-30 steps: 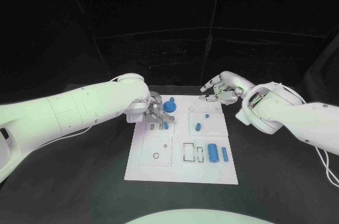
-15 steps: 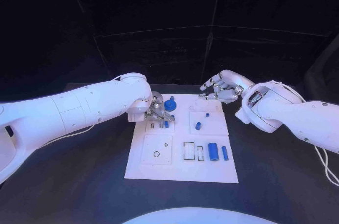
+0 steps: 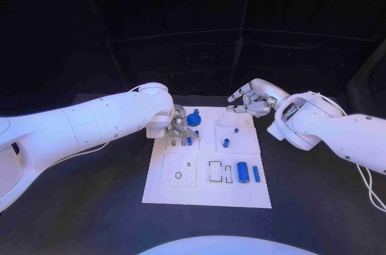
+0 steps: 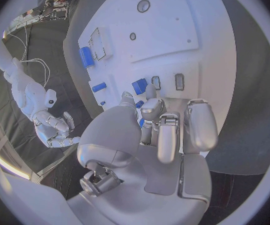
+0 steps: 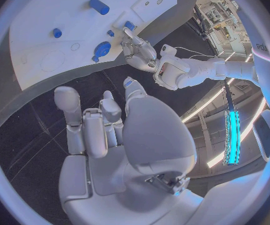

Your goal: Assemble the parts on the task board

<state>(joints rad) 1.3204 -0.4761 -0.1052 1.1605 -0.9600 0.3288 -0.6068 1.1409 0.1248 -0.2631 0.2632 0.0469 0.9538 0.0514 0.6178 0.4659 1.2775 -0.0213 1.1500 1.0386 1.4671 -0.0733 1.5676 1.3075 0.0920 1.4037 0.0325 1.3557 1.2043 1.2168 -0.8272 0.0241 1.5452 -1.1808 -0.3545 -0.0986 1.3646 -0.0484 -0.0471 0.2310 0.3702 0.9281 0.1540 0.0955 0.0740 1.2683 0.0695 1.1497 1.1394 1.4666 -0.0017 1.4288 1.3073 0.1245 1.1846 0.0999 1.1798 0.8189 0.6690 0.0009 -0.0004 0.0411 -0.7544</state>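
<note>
The white task board (image 3: 205, 191) lies in the middle of the table. My left hand (image 3: 175, 126) hovers low over its far left part, and its thumb and a fingertip (image 4: 150, 90) are above a small blue piece (image 3: 189, 139) (image 4: 139, 86) beside two empty slots (image 4: 179, 81). A blue gear-like part (image 3: 194, 119) (image 5: 102, 49) stands just beyond that hand. My right hand (image 3: 251, 103) (image 5: 110, 135) hangs over the board's far right corner, fingers apart and empty. Two small blue pegs (image 3: 226, 143) (image 3: 236, 130) stand on the right half.
A thick blue cylinder (image 3: 242, 171) (image 4: 85, 56) and a slim blue pin (image 3: 256, 174) lie near the board's near right side, next to rectangular recesses (image 3: 215, 172). Round holes (image 3: 178, 177) mark the near left plate. Black table (image 3: 88, 210) surrounds the board.
My left hand has shifted slightly to the right and down above the small blue piece. The right hand has stayed in place.
</note>
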